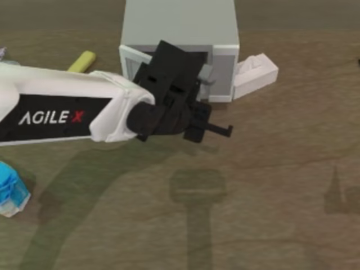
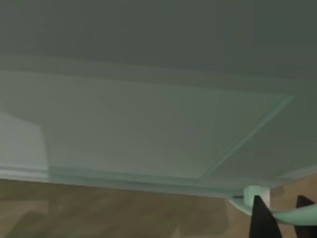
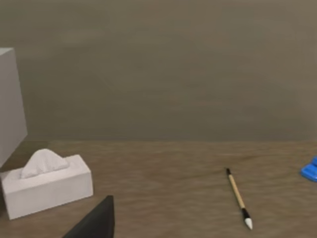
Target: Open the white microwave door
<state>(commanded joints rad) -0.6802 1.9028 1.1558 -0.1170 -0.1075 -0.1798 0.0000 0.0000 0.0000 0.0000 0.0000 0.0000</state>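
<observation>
The white microwave (image 1: 180,22) stands at the back middle of the table, its grey control panel (image 1: 223,72) on the right of its front. My left arm reaches in from the left and covers most of the microwave door (image 1: 128,61). In the left wrist view the door's grey window (image 2: 133,129) fills the picture. The slim white handle bar (image 2: 290,214) runs between the two dark fingertips (image 2: 261,220) of my left gripper (image 2: 282,213), which is shut on it. My left gripper (image 1: 222,130) sits just in front of the microwave. My right gripper (image 3: 96,223) is parked off to the right, away from the microwave.
A white tissue box (image 1: 256,73) lies right of the microwave, also seen as a white tissue box (image 3: 47,183) in the right wrist view. A yellow item (image 1: 82,61) and a blue-white object (image 1: 10,191) lie at the left. A brush pen (image 3: 238,197) lies farther right.
</observation>
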